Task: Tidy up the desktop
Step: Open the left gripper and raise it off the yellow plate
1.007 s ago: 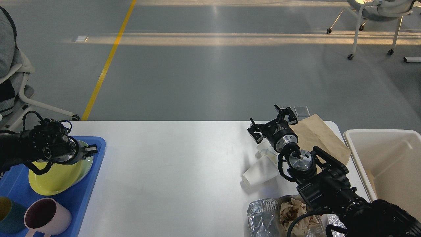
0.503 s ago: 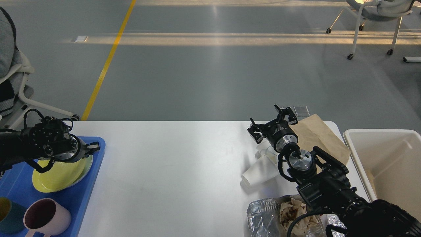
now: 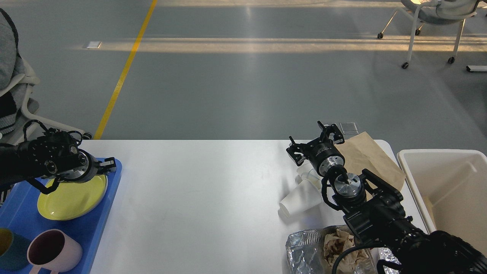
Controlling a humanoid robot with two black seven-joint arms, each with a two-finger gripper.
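My left pincer (image 3: 108, 166), state unclear, hovers above the plate (image 3: 72, 197); right pincer (image 3: 314, 142) gapes over cups (image 3: 300, 199) littering the desk (image 3: 198, 198).

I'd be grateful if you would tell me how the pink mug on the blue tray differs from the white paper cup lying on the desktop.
The pink mug stands upright with its dark mouth facing up; the white paper cup lies tipped on its side. The mug sits in the blue tray at the left; the paper cup rests directly on the desktop at the right. The mug looks thick-walled and rigid; the paper cup looks thin and disposable. Both are open drinking vessels.
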